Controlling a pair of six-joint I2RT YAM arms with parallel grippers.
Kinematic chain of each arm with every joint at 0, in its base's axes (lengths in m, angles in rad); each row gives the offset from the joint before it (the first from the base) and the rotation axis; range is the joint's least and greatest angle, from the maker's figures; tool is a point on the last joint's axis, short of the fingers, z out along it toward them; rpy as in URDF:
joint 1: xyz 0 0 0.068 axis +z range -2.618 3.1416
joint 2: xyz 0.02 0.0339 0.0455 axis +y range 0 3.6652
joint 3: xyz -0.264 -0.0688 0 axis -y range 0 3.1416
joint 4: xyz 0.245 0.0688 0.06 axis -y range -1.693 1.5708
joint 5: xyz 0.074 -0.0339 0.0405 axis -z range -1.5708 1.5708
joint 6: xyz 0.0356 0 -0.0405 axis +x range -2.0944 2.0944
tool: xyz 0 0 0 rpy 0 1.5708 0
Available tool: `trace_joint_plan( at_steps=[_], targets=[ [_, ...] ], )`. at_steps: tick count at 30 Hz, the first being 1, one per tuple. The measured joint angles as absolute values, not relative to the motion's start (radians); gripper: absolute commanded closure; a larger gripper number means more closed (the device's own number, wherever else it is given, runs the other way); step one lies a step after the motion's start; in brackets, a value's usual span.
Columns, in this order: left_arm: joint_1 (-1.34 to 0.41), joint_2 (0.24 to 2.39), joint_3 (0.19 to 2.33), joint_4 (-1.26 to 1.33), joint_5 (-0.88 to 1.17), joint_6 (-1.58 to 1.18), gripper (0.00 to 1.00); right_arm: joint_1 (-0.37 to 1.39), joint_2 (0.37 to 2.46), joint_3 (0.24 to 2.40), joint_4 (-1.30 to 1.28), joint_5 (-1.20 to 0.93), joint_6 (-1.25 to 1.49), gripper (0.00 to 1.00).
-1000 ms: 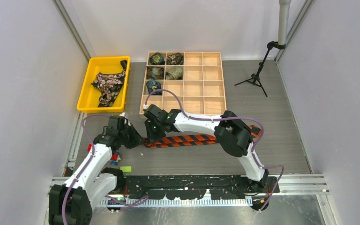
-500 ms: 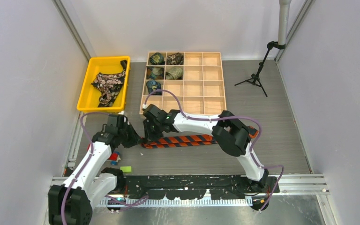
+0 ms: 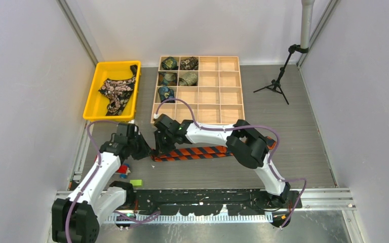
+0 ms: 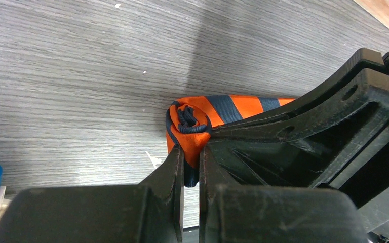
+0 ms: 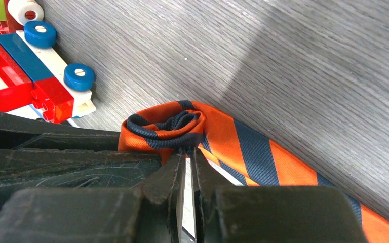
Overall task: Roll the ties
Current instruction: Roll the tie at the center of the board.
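Observation:
The orange-and-black striped tie lies along the table, its left end wound into a small roll. My left gripper is shut on the roll's near side. My right gripper is shut on the roll's edge from the other side. The roll touches both sets of fingers. A black tie with pink flowers lies in the yellow bin. Several small rolled ties sit in the wooden grid tray.
Coloured toy blocks lie by the left arm, also in the right wrist view. A green block sits near the front rail. A black tripod stands at the back right.
Both grippers have shifted slightly left with the tie's rolled end, and the tie has been drawn a little left along the table.

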State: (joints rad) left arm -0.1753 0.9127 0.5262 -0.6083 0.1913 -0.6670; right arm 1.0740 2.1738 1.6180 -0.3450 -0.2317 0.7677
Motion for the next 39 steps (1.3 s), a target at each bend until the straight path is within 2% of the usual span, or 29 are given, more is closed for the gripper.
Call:
trace_joint_plan(
  at_steps=[8,19,39],
  targets=[
    [-0.229,0.945,0.546,-0.609,0.166,-0.664,1.00,1.074,2.191,1.615,-0.342,-0.233,0.775,0.87],
    [-0.394,1.056,0.578,-0.583,0.066,-0.672,1.00,1.071,2.191,1.564,-0.315,-0.231,0.801,0.88],
    [-0.465,1.156,0.587,-0.505,0.036,-0.692,1.00,1.066,2.108,1.510,-0.387,-0.124,0.760,0.88]
  ],
)
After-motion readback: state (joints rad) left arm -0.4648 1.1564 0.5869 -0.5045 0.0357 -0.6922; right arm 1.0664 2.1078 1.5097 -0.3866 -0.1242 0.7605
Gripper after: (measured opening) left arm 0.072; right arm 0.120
